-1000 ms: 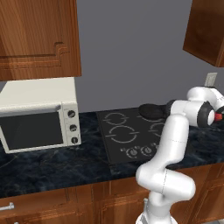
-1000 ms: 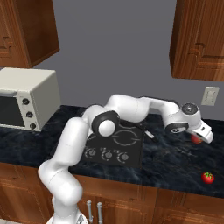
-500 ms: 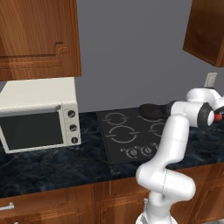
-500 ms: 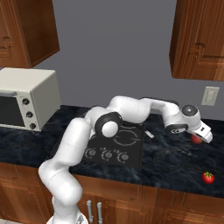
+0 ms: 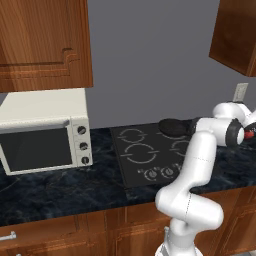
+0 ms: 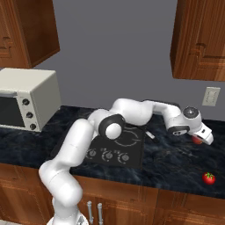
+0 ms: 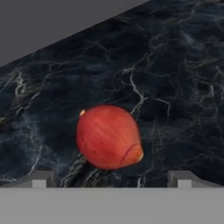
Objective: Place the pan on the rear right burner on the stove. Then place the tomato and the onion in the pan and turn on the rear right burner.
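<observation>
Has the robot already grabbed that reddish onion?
No, the onion lies on the dark marble counter, with the open jaws apart from it.

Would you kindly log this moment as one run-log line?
pan: on stove, rear right | tool: open, nearing onion on counter | tomato: on counter, untouched

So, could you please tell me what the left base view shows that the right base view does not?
The left base view shows the pan sitting at the stove's rear right. The right base view shows the tomato near the counter's front edge and the onion peeking from behind the arm's hand. Both show the stove with its knobs, the toaster oven, the dark counter, the wall outlet and the wooden cabinets.
</observation>
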